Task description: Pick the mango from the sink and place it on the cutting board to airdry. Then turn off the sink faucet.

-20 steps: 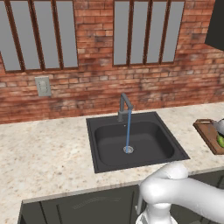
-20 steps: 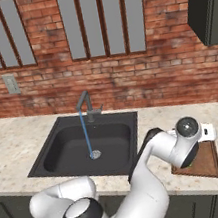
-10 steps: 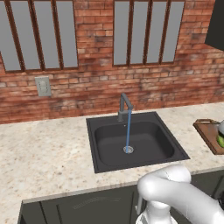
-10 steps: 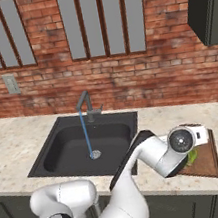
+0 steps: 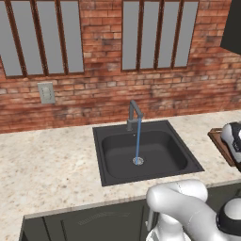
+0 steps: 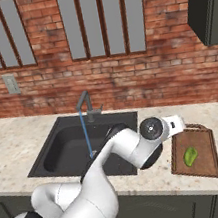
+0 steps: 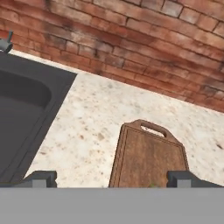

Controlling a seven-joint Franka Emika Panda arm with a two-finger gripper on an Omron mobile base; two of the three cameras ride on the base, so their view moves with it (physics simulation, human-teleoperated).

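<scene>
Looking over our own white arm, we see the small yellow-green oval mango (image 6: 190,155) lying on the reddish-brown rectangular wooden cutting board (image 6: 207,162), roughly at the board's middle, with nothing touching it. The board sits on the speckled beige stone counter (image 6: 15,142) to the right of the dark grey rectangular sink (image 5: 147,153), its handle end toward the red brick wall (image 5: 94,101). Our two-finger gripper (image 7: 111,178) hangs above the board's near end with its dark finger tips spread wide apart, one over the counter beside the board and one over the board's right edge, and nothing between them. In the right base view the hand (image 6: 174,125) is just left of the board's handle end, clear of the fruit. The slim grey metal faucet (image 5: 133,114) stands at the back rim of the sink, and a thin blue stream of water (image 5: 138,141) falls from its spout to the round silver drain (image 5: 138,161).
</scene>
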